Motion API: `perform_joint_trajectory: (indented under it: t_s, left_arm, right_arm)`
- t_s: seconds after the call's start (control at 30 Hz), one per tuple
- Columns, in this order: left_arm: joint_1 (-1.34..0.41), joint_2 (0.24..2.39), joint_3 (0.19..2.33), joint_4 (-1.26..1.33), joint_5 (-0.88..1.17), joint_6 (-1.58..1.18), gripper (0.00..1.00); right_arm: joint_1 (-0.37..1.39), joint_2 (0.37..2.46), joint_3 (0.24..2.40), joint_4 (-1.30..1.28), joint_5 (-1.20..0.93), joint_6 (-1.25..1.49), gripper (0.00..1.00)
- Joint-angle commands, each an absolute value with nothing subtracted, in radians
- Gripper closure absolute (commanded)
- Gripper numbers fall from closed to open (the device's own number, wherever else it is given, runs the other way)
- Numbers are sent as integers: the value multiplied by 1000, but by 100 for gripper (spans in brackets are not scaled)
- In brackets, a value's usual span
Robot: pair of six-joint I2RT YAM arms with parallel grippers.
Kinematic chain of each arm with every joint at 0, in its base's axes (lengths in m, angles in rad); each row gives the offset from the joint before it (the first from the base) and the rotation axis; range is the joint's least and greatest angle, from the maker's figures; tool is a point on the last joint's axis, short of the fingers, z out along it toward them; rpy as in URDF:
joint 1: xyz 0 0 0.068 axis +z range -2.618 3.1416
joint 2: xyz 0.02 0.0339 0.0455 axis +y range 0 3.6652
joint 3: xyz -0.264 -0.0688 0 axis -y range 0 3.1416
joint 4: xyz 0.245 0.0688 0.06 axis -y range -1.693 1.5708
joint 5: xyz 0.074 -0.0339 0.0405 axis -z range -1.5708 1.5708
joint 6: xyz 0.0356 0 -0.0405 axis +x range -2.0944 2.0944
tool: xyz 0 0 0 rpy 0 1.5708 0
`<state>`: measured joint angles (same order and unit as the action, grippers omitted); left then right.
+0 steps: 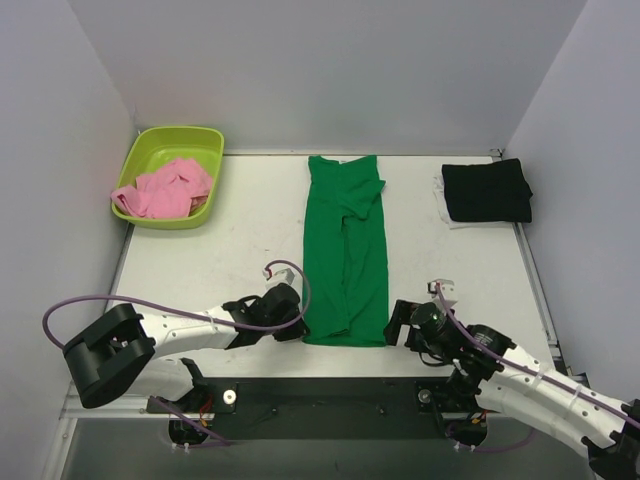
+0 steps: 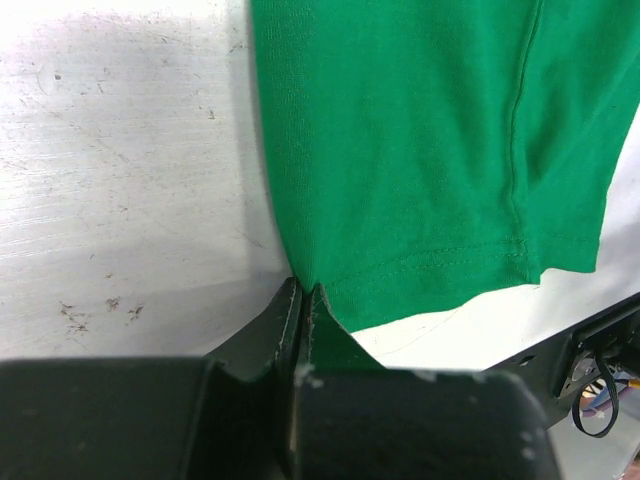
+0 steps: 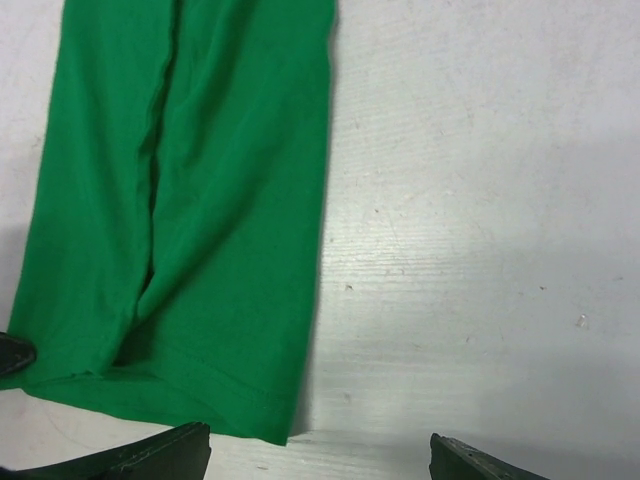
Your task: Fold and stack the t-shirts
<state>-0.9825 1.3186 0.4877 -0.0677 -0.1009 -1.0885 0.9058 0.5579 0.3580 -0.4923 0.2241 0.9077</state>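
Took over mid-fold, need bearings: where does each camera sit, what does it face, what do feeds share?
Top external: overhead at the near side, looking down at the table; left arm, right arm show.
Left wrist: on the left arm, facing the green t-shirt hem; left pincer shut on its corner.
Right wrist: on the right arm, facing the hem's other corner; open right pincer tips show.
Shared: both wrists see that hem.

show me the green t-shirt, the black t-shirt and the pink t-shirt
green t-shirt [image 1: 345, 250], top view, middle of the long folded body
black t-shirt [image 1: 486, 190], top view, centre of the folded cloth
pink t-shirt [image 1: 165, 190], top view, middle of the crumpled cloth
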Motion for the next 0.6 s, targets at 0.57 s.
perform_joint_trajectory:
  t_s: [0.57]
  left_arm:
    - [-974, 1250, 422, -80, -84, -1075, 100]
  right_arm:
    - [971, 819, 278, -216, 195, 1051, 31]
